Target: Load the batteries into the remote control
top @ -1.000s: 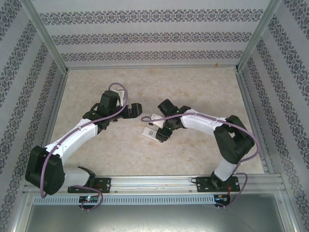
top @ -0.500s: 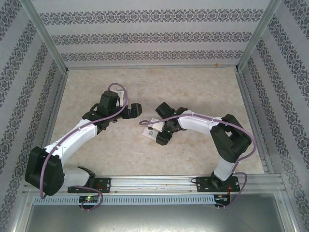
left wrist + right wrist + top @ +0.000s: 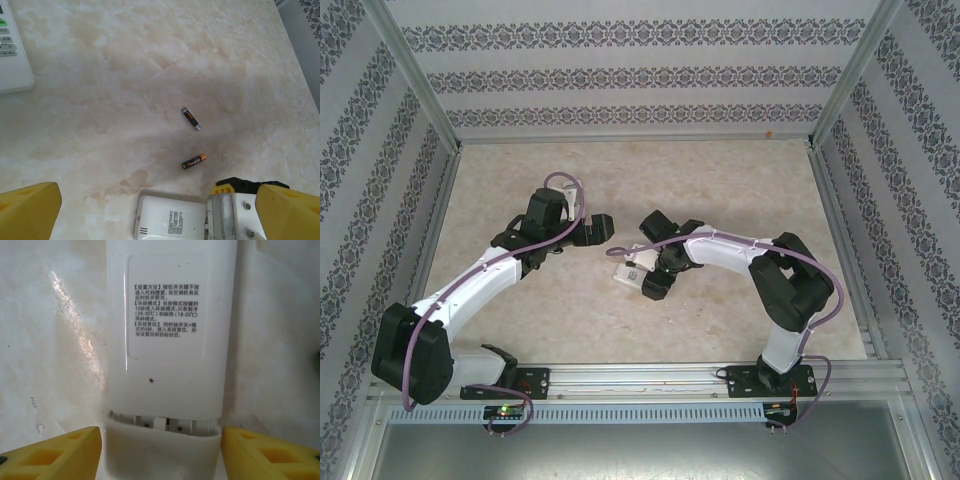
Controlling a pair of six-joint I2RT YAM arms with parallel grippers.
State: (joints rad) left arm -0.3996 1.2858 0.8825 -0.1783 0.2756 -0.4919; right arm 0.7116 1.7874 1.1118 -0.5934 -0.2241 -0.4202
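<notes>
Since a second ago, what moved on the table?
The right arm shifted slightly, its elbow edging toward the middle, with the right claw astride the white remote. The left arm and the remote stayed put.

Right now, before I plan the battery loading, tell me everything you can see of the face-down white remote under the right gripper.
The face-down remote is a long, glossy white plastic body lying flat, back up, on the marble-look table. A white label of small Chinese print sits on its back. Toward the end nearer the wrist camera a slot gapes, with metal contacts inside. The right gripper straddles that end, its yellow fingers open on either side, seemingly just clear of it.
</notes>
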